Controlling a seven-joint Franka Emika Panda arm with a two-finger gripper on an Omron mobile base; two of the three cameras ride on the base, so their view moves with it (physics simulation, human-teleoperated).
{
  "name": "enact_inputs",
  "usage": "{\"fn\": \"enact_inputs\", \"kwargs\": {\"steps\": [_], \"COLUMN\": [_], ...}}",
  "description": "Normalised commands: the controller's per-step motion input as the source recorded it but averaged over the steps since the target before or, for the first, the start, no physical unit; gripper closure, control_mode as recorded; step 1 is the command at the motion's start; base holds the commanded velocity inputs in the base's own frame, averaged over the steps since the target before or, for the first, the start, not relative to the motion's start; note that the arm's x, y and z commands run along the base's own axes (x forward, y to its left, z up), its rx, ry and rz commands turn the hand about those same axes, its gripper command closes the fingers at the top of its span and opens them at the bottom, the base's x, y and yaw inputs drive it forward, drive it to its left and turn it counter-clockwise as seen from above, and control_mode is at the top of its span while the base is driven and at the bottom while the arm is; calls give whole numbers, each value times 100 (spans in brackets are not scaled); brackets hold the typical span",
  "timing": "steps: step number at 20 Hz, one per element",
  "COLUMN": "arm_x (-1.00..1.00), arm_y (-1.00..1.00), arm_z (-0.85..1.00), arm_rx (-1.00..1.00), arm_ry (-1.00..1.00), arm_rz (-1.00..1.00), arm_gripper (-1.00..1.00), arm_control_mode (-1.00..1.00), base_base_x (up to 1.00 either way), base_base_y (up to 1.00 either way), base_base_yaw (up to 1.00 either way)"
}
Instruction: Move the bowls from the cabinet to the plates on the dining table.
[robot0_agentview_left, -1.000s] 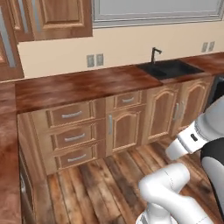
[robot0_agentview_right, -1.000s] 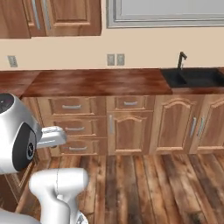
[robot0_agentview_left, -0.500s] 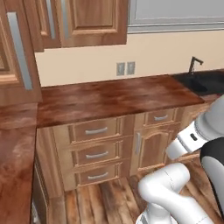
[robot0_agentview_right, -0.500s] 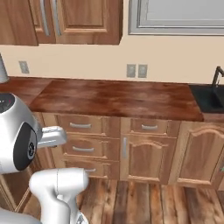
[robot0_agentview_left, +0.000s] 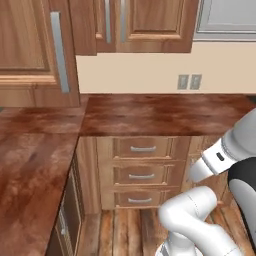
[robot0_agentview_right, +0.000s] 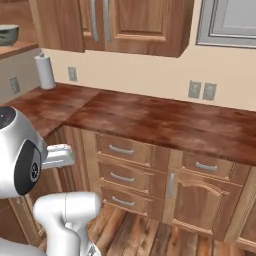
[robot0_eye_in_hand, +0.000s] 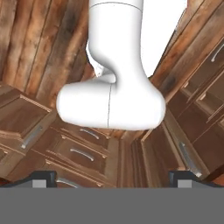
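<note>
One bowl (robot0_agentview_right: 8, 34), grey-green, sits on a high shelf at 10 o'clock in the right base view, partly cut by the frame edge; can't tell if that's inside the cabinet (robot0_agentview_right: 131, 24), whose doors at 12 o'clock are shut. No plates or dining table visible, so judging from this, nothing delivered yet: the whole fetch and both placements are left. Gripper (robot0_eye_in_hand: 112, 177) jaws spread wide, empty, tips at 6 o'clock in hand view, pointing down at the floor and lower drawers (robot0_agentview_left: 143, 173). Arm folded low and tucked near the base, not reaching. Paper towel roll (robot0_agentview_right: 46, 71) stands on the counter (robot0_agentview_right: 165, 122) below the bowl.
</note>
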Motion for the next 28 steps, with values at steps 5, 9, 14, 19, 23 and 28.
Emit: {"fn": "enact_inputs", "kwargs": {"steps": [5,9,14,19,23,28], "arm_x": [0,0,0,0,0,0], "arm_y": [0,0,0,0,0,0], "arm_z": [0,0,0,0,0,0], "arm_rx": [0,0,0,0,0,0], "arm_ry": [0,0,0,0,0,0], "arm_rz": [0,0,0,0,0,0], "arm_gripper": [-100,-100,-100,-100,-100,-100], "arm_control_mode": [100,100,100,100,100,100], "base_base_x": [23,36,41,56,54,25], "base_base_y": [-53,-71,-53,-38,-25,-6], "base_base_yaw": [36,30,28,32,44,43]}}
